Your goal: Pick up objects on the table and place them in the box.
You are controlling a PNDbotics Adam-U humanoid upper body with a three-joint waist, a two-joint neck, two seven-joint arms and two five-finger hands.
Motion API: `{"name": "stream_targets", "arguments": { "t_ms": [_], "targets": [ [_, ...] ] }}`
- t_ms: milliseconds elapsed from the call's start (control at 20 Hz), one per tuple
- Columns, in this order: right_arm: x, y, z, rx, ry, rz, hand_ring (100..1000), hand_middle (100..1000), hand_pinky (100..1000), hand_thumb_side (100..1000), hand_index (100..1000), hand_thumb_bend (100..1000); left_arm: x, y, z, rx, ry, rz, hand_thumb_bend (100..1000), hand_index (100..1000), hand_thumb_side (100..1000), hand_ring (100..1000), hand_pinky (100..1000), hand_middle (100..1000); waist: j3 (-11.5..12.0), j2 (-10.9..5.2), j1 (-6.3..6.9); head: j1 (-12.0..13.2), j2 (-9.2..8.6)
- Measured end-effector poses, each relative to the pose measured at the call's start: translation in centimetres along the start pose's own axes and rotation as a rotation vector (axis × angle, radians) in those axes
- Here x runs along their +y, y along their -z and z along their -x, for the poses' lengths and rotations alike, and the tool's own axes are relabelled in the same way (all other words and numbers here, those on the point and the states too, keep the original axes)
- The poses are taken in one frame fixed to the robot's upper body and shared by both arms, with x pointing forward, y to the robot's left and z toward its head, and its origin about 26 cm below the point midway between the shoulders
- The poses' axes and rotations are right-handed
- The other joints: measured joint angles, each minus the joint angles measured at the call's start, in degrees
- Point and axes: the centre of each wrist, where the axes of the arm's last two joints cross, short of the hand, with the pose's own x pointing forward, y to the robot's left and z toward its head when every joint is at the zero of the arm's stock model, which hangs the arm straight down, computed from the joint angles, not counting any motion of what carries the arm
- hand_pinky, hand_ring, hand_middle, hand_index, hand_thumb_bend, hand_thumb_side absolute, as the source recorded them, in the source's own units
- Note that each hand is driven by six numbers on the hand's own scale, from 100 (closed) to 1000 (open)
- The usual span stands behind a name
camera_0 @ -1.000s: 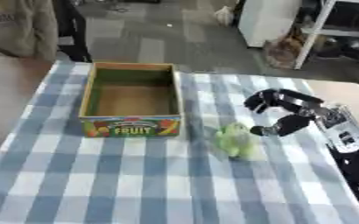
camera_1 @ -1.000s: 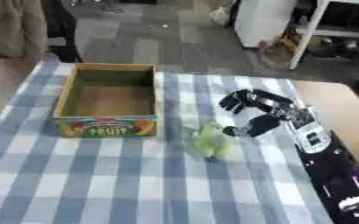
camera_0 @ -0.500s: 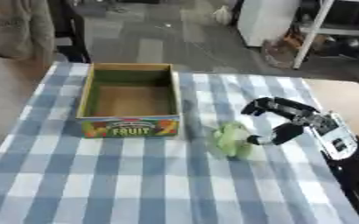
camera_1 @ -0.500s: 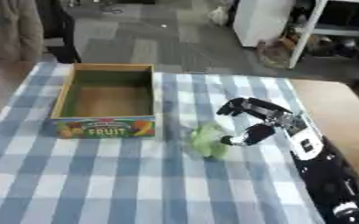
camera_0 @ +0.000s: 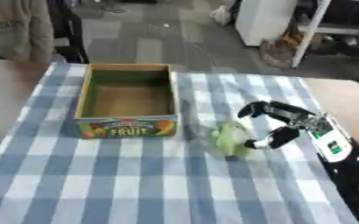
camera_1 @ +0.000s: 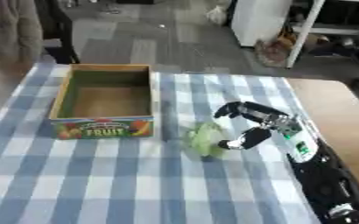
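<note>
A pale green, leafy-looking object (camera_0: 230, 138) lies on the blue-and-white checked tablecloth, right of the box. The open cardboard box (camera_0: 126, 127), printed "FRUIT" on its front, stands upright at the table's middle left and holds nothing. My right hand (camera_0: 283, 124) comes in from the right, fingers and thumb spread and curved around the green object's right side, thumb tip close by it, fingers arched over it. It is not closed on it. The left hand shows in neither view.
The checked table (camera_0: 136, 183) has bare wooden surfaces beside it at left (camera_0: 6, 87) and right (camera_0: 339, 98). A white cabinet (camera_0: 263, 17) and a shelf rack stand on the floor behind.
My right hand has come down and leftward toward the green object, now reaching around it. The camera view has shifted slightly.
</note>
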Motion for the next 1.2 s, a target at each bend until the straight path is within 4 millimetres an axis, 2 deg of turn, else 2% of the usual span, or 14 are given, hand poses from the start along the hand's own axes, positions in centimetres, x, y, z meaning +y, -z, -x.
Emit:
{"name": "stream_targets", "arguments": {
  "t_ms": [450,850,1050,1100,1200],
  "targets": [
    [0.5,0.6,-0.3,-0.004,-0.002,-0.022,895,852,877,326,851,459,0.0,0.0,0.0,0.000,0.000,0.000,100,654,592,580,609,590,0.0,0.05,-0.09,-0.1,0.00],
    [1.0,1.1,-0.6,0.002,-0.022,-0.046,846,823,831,304,847,450,0.0,0.0,0.0,0.000,0.000,0.000,100,654,592,581,609,591,0.1,0.09,-0.16,-0.3,0.00],
    [1.1,1.2,-0.6,0.000,-0.029,-0.045,812,803,799,255,837,433,0.0,0.0,0.0,0.000,0.000,0.000,100,654,592,581,610,591,0.1,0.09,-0.16,-0.4,0.00],
    [1.2,1.2,-0.6,-0.001,-0.030,-0.045,797,794,780,200,832,418,0.0,0.0,0.0,0.000,0.000,0.000,100,654,592,581,610,591,0.1,0.09,-0.16,-0.4,0.00],
    [1.3,1.2,-0.6,-0.002,-0.033,-0.045,766,775,742,152,829,407,0.0,0.0,0.0,0.000,0.000,0.000,100,655,592,581,610,591,0.1,0.09,-0.16,-0.4,0.00]
  ]
}}
